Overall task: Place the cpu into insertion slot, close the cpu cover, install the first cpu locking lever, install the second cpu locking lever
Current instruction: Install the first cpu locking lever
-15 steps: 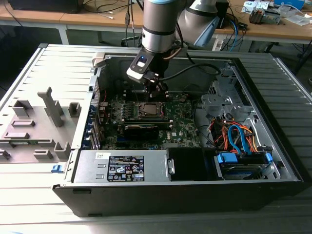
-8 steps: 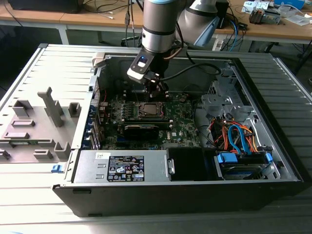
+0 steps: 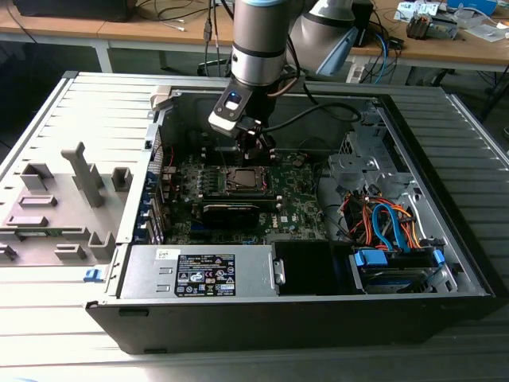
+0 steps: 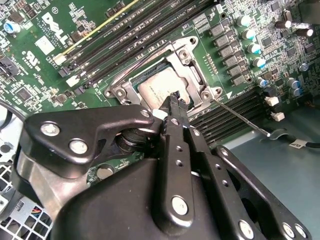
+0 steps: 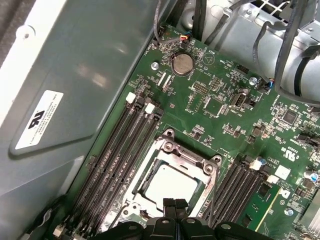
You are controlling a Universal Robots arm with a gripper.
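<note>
The cpu [image 4: 156,90] lies flat in the insertion slot [image 3: 242,179] on the green board, its silvery top showing in both wrist views [image 5: 170,184]. The cpu cover [image 4: 192,60] lies down around it as a silver frame [image 5: 186,154]. A thin metal lever [image 4: 240,117] sticks out from the socket's corner over the dark memory slots. My gripper [image 4: 175,101] is shut, with nothing between its fingers. Its tips are at the socket's edge, right by the cpu [image 5: 175,203]. In the exterior view the gripper [image 3: 258,153] hangs just above the socket.
Long black memory slots [image 5: 125,145] flank the socket. The case wall [image 5: 75,75] rises close beside them. A power supply [image 3: 199,274] and a drive cage with orange and blue cables [image 3: 390,231] fill the case front. A grey fixture tray [image 3: 56,207] lies at the exterior view's left.
</note>
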